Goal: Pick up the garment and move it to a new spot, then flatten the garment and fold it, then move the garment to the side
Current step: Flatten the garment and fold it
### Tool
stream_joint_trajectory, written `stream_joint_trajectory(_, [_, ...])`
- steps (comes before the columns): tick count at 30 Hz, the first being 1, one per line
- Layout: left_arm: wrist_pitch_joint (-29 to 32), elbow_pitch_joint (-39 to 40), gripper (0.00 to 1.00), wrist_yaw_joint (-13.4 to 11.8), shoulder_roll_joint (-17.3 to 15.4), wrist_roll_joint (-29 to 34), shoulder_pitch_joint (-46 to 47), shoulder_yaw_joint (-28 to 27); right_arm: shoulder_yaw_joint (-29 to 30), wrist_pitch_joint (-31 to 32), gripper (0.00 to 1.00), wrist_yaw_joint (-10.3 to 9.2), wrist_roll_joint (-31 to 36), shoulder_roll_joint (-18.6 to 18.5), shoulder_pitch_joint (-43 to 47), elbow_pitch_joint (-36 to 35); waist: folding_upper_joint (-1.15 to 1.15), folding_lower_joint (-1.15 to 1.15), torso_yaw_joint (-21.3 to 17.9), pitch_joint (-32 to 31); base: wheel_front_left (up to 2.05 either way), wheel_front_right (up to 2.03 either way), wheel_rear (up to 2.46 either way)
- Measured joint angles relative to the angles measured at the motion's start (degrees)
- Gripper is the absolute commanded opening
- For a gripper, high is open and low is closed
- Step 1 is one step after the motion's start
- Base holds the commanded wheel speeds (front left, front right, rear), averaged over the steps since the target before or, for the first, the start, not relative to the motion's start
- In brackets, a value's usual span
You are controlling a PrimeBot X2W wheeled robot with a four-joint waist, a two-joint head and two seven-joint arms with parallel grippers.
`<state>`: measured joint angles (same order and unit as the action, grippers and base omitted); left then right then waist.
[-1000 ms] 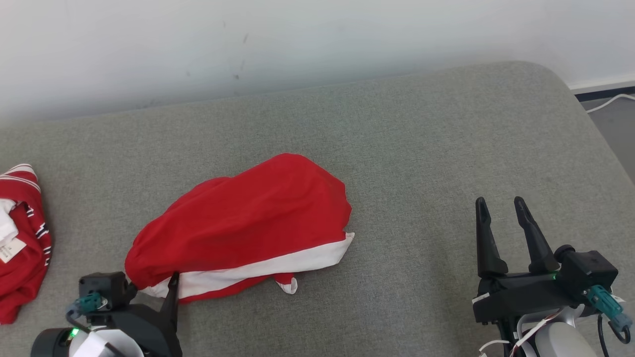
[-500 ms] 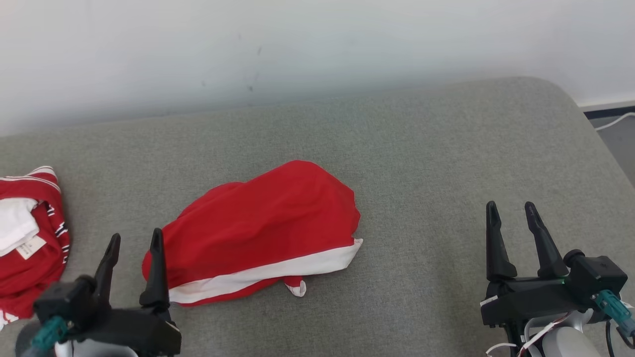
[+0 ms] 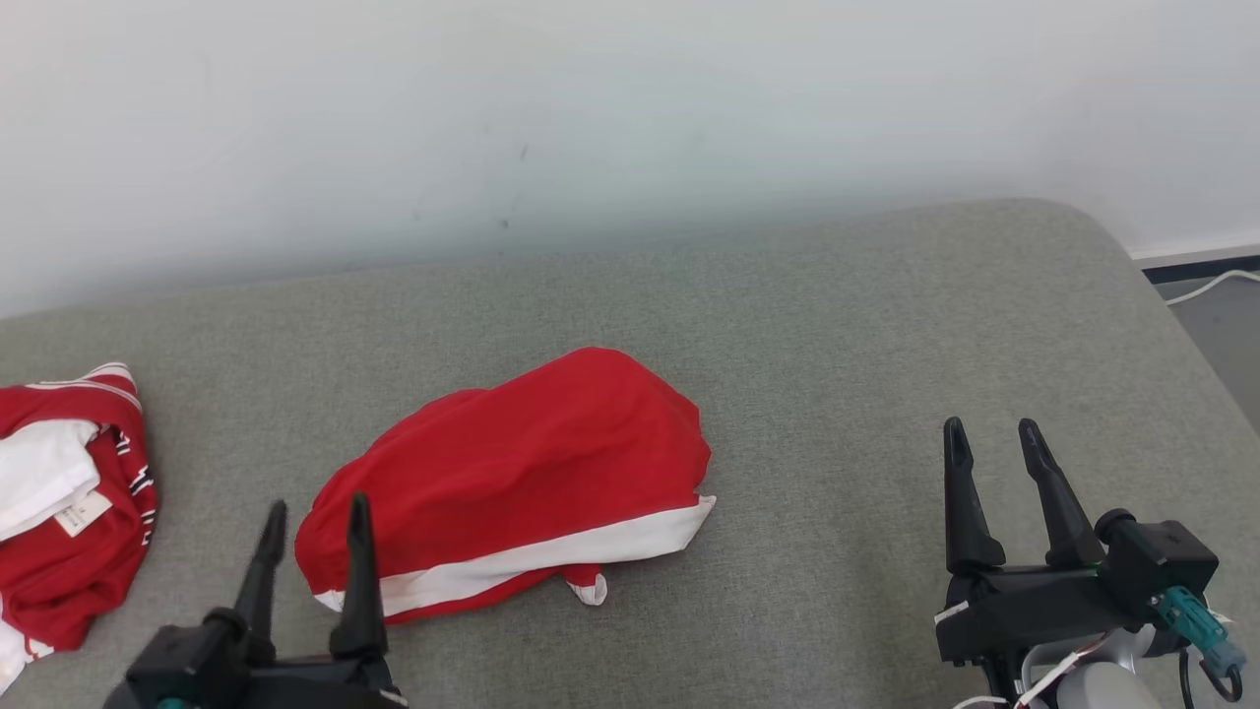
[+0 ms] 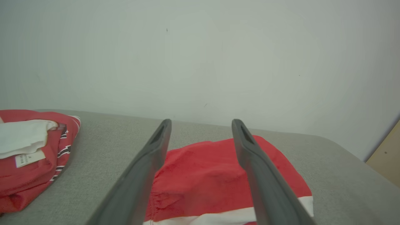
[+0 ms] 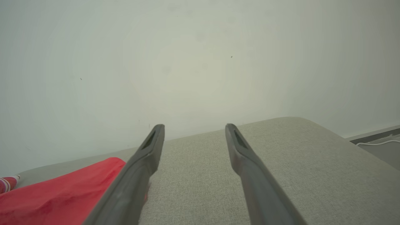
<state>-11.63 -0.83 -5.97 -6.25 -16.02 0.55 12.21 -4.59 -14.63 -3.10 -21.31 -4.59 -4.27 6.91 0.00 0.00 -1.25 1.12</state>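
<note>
The garment (image 3: 522,463) is red with a white band along its near edge and lies bunched in a loose fold at the middle of the grey cushion (image 3: 837,325). My left gripper (image 3: 318,504) stands open at the garment's near left end, its right finger over the red cloth's edge and nothing between the fingers. In the left wrist view the garment (image 4: 203,168) lies just beyond the open left gripper (image 4: 202,122). My right gripper (image 3: 990,426) is open and empty over bare cushion, well right of the garment. The right wrist view has the right gripper (image 5: 194,126) with the garment (image 5: 62,193) at lower left.
A second red garment (image 3: 69,512) with white and black stripes and a label lies crumpled at the cushion's far left (image 4: 28,150). A pale wall (image 3: 630,118) rises behind the cushion. Past the rounded right edge, a white cable (image 3: 1206,286) lies on the floor.
My left gripper has lifted from the garment's near left corner and turned fingers-up beside it. The head view has shifted. The garment and the right gripper keep their places.
</note>
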Motion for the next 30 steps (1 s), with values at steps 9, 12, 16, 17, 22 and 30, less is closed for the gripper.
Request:
stream_joint_trajectory(9, [0.08,-1.34,1.0,0.94,-1.25,0.22,-0.44,0.27,0.26,0.0,1.0,0.0,-0.01,0.02,1.27,-0.6,0.0,0.0,-0.41,-0.06,0.0,0.0,0.0])
stream_joint_trajectory(12, [0.01,-1.74,1.0,0.94,-1.27,0.29,-0.37,0.14,0.41,0.0,1.0,0.0,-0.01,0.03,1.37,-0.89,0.0,0.0,-0.14,0.27,0.0,0.0,0.0])
stream_joint_trajectory(16, [0.12,-2.48,1.0,1.38,-1.79,0.25,-0.38,0.09,0.15,0.0,1.0,0.0,-0.01,0.07,1.36,-1.32,0.0,0.01,0.05,0.89,0.0,0.0,0.0])
stream_joint_trajectory(17, [0.62,-2.94,1.0,1.6,-2.07,0.2,-0.38,0.21,0.07,-0.01,1.0,0.0,0.0,0.1,1.36,-1.46,0.0,0.01,0.07,1.07,0.0,0.0,0.0])
stream_joint_trajectory(22, [4.2,-6.13,1.0,2.97,-3.92,-0.51,-0.42,0.24,-0.31,0.0,1.0,0.03,0.0,0.19,1.31,-1.56,0.0,0.01,0.03,2.18,0.0,0.0,0.0])
stream_joint_trajectory(30, [9.96,-11.13,1.0,4.17,-6.66,-2.97,0.08,-1.53,-0.76,0.0,1.0,0.16,0.16,0.24,0.74,-2.11,0.0,0.01,-0.33,4.52,0.0,0.0,0.0])
